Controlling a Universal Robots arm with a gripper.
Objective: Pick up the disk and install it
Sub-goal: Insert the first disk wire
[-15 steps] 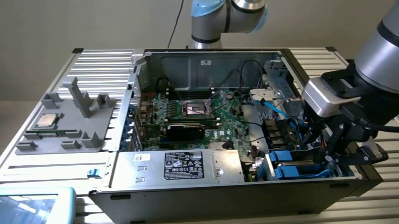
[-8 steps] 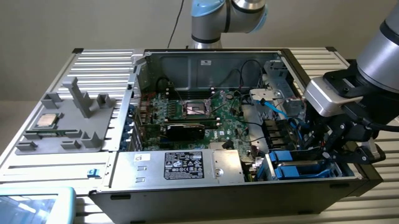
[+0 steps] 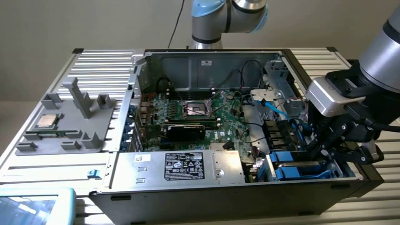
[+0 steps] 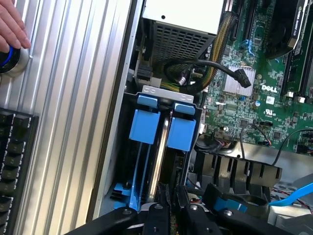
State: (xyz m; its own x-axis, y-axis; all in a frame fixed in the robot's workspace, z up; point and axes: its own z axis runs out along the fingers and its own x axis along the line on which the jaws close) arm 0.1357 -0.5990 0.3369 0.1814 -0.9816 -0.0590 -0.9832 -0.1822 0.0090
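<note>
The disk (image 4: pixel 157 161) stands on edge in the drive bay of the open computer case (image 3: pixel 125 140). Its thin silver side shows between two blue carrier rails (image 4: pixel 144 127). In the exterior view, the blue carriers (image 3: pixel 299 165) sit at the case's front corner on the exterior view's right. My gripper (image 4: pixel 172 205) hangs right over the bay, at the near end of the blue carriers, and its black fingers (image 4: pixel 161 208) are drawn almost together. I cannot tell whether they pinch the disk. The exterior view has the gripper (image 3: pixel 325 152) down inside the case beside the carriers.
A silver power supply box (image 3: pixel 181 166) with a black label lies next to the bay. The green motherboard (image 3: pixel 194 112) and loose black cables (image 4: pixel 215 66) fill the case. A grey fixture (image 3: pixel 78 124) holds a small chip (image 3: pixel 47 121). A person's hand (image 4: pixel 12 24) rests by a button (image 4: pixel 6 61) above a keyboard (image 4: pixel 14 166).
</note>
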